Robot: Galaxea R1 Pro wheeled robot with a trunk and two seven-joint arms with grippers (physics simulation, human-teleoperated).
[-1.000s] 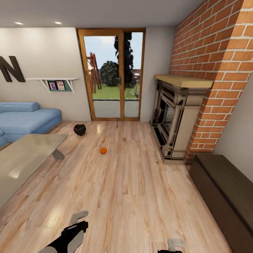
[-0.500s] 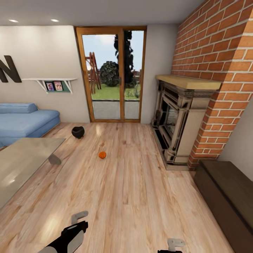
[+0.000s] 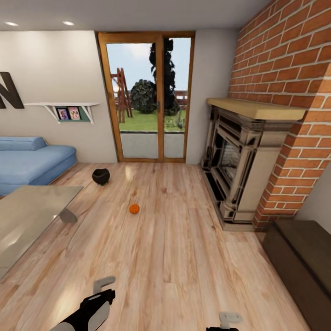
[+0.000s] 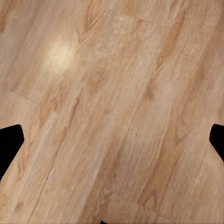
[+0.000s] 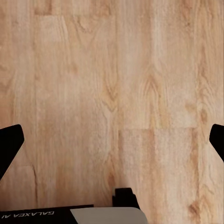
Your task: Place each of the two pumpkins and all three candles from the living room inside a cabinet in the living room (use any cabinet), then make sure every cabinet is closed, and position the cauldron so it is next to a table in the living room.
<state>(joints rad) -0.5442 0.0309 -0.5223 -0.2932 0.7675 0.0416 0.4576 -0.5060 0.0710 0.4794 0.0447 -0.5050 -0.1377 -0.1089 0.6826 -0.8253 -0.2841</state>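
One small orange pumpkin [image 3: 134, 208] lies on the wood floor, mid-room. The black cauldron [image 3: 101, 176] stands on the floor beyond it, between the pumpkin and the sofa. The glossy grey table [image 3: 27, 216] runs along the left side. A corner of the low dark-brown cabinet [image 3: 299, 262], its front shut, sits at the right under the brick wall. My left gripper [image 3: 103, 289] and right gripper [image 3: 229, 319] hang low at the near edge, far from all of these. In the wrist views the left gripper [image 4: 112, 144] and right gripper [image 5: 112, 144] are open over bare floor. No candles are in view.
A blue sofa [image 3: 32, 163] stands at the far left behind the table. A stone fireplace [image 3: 239, 179] juts out from the brick wall [image 3: 285, 69] on the right. Glass doors [image 3: 147, 96] close the far wall. Wide open floor lies between me and the pumpkin.
The whole head view has shifted: the camera has moved forward, so the pumpkin, cauldron and fireplace look nearer and the cabinet has slid toward the right edge. Both arms hold their pose.
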